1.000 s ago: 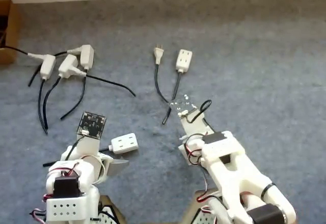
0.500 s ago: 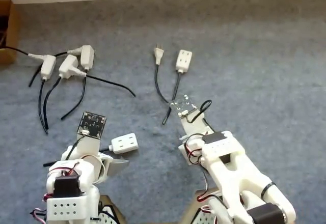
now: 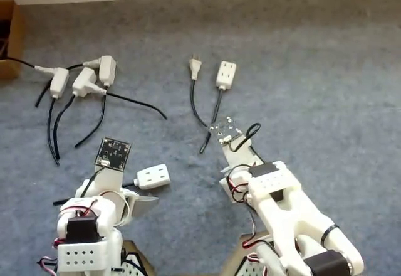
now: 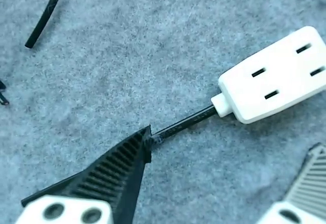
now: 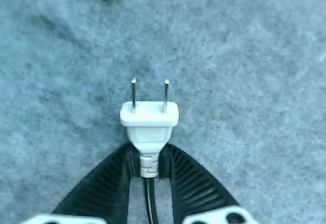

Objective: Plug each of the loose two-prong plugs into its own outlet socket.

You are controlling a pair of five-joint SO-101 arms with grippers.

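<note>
My right gripper (image 5: 148,155) is shut on the neck of a white two-prong plug (image 5: 149,119). The plug is held just above the grey carpet with its prongs pointing away from the gripper. My left gripper (image 4: 232,140) is open beside a white outlet socket (image 4: 275,76), and the socket's black cord (image 4: 186,123) touches the tip of one finger (image 4: 117,170). In the high view this socket (image 3: 153,175) lies in front of the left arm (image 3: 88,226). Another loose plug (image 3: 195,67) and another socket (image 3: 226,74) lie side by side farther back.
Three white plug-and-socket pieces (image 3: 84,80) with tangled black cords lie at the back left. A cardboard box (image 3: 6,37) sits at the left edge. The right arm's wrist board (image 3: 225,130) hangs over the ends of the middle cords. Open carpet lies to the right.
</note>
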